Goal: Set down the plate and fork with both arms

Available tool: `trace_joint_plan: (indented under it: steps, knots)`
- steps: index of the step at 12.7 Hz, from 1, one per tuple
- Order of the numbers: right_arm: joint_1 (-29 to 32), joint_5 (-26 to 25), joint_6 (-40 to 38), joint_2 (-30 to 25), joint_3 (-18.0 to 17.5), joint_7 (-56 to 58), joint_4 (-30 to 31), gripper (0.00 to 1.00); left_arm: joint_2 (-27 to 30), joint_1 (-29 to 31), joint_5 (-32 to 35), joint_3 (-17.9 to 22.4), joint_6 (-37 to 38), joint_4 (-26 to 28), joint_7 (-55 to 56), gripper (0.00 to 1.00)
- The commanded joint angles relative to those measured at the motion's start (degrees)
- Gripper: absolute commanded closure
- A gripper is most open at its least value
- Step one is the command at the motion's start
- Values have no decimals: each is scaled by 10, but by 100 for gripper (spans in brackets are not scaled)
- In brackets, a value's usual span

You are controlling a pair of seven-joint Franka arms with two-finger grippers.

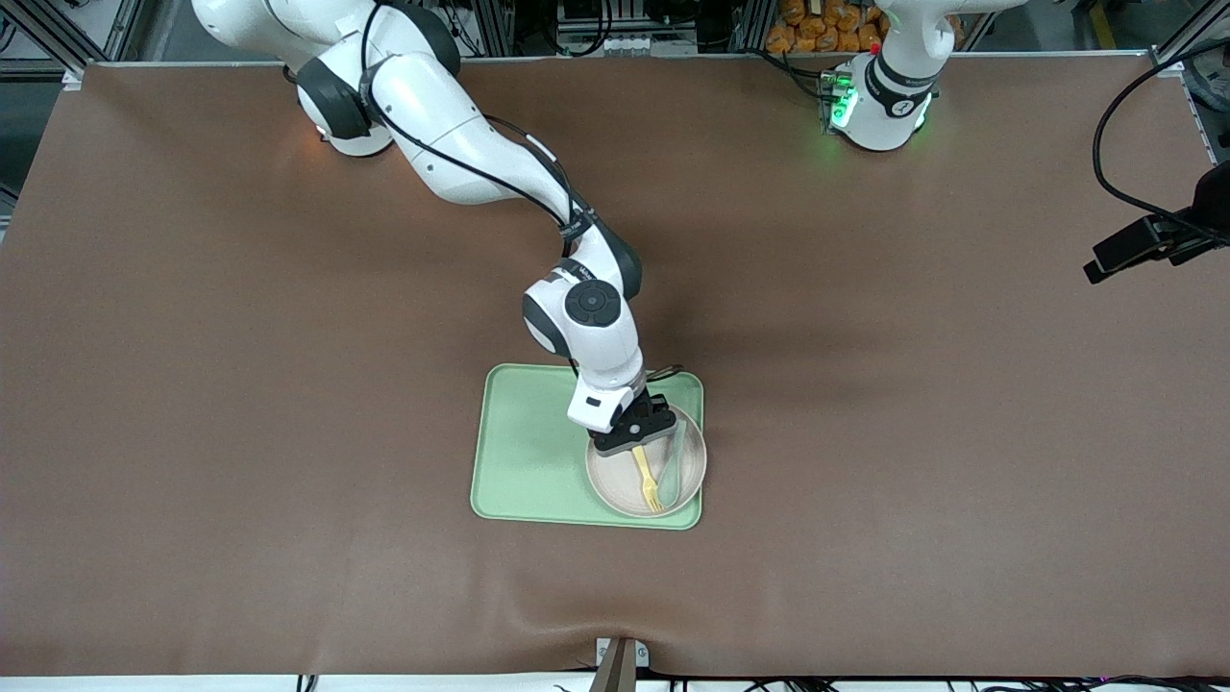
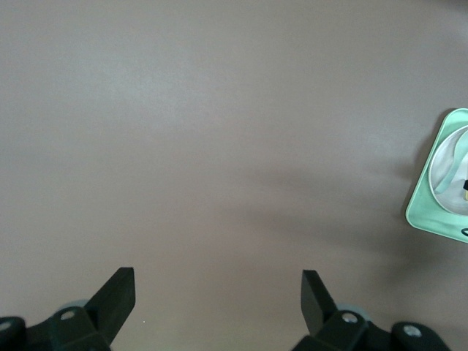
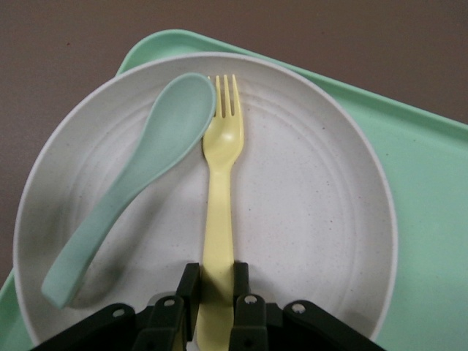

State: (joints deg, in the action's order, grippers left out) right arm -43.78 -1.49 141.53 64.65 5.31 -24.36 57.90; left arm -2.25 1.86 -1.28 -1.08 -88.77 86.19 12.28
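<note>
The fork (image 1: 647, 478), pale yellow, lies in the plate (image 1: 612, 487) with its long axis running from the handle, pinched between the fingers of the right tool (image 1: 637, 439), toward the front camera, where the tines end. In the right wrist view the fork (image 3: 219, 197) runs straight out from the right tool (image 3: 216, 281), whose two black fingers (image 3: 188, 287) press on either side of the handle, so this tool is closed on the fork. Just beside the fork in the same plate (image 3: 314, 212) lies a grey-green spoon (image 3: 131, 183), its bowl close to the fork's tines and its handle angling away from the fork's handle.

The plate sits on a light-green tray (image 1: 524, 452), at the tray's corner toward the left arm's end of the counter and nearer the front camera. The tray rests on the brown counter (image 1: 240, 384), roughly midway along its length. The right arm reaches down from its base to the tray.

The left arm waits; its green-lit base (image 1: 879, 106) and black gripper show in the front view. Its wrist view shows the left tool (image 2: 218, 296) with its fingers (image 2: 117, 292) spread wide apart and nothing between them, over bare brown counter, the tray (image 2: 428, 205) well apart from it at the edge of that view.

Metal framing and cables stand past the counter's edge by the arm bases.
</note>
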Motion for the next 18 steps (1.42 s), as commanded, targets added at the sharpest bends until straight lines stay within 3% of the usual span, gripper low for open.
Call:
trace_joint_plan:
  steps: [1,7,13,18]
  knots:
    - [-7,-5,-5,4,2,-16,-9,100,19,8,-9,-2,-13,20,-13,0]
    - [-10,-2,-24,-72,1,-52,49,100,19,8,-8,-3,-25,19,-44,0]
    - [22,3,-148,-138,2,-56,55,100,20,8,-8,-4,-2,19,-21,0]
    - [80,3,-151,-213,3,-93,190,100,20,8,-8,-4,5,19,-22,0]
